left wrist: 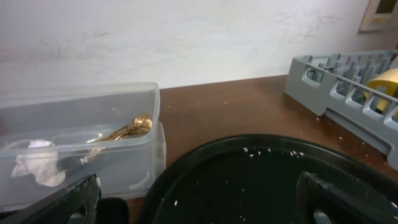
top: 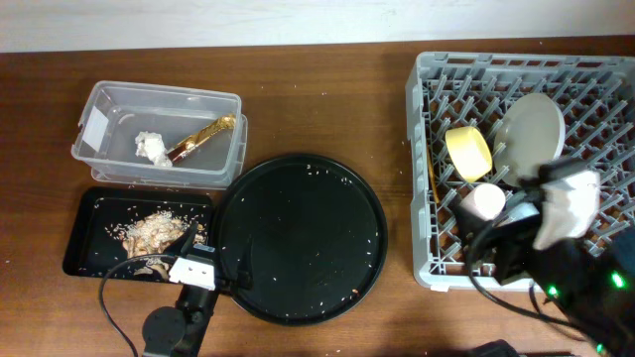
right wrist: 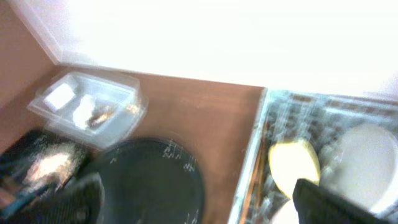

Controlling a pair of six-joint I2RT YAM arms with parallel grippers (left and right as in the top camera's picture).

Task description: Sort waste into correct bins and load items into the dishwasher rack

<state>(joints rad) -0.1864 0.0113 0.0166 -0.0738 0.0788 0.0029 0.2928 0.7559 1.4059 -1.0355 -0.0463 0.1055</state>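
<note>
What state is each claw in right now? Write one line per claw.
Left claw: open, holding nothing.
Right claw: open, holding nothing, though the view is blurred.

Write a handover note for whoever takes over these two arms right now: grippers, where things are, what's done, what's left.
The left gripper is open and empty, low at the near edge of the round black tray.
The right gripper is open and empty, raised over the rack.
Done: tissue and wrapper in the clear box; food scraps in the black rectangular tray; plate, yellow bowl and a pale cup in the rack.
Left: blue cup and chopsticks not clearly visible; the right arm hides part of the rack, so check there.
</note>
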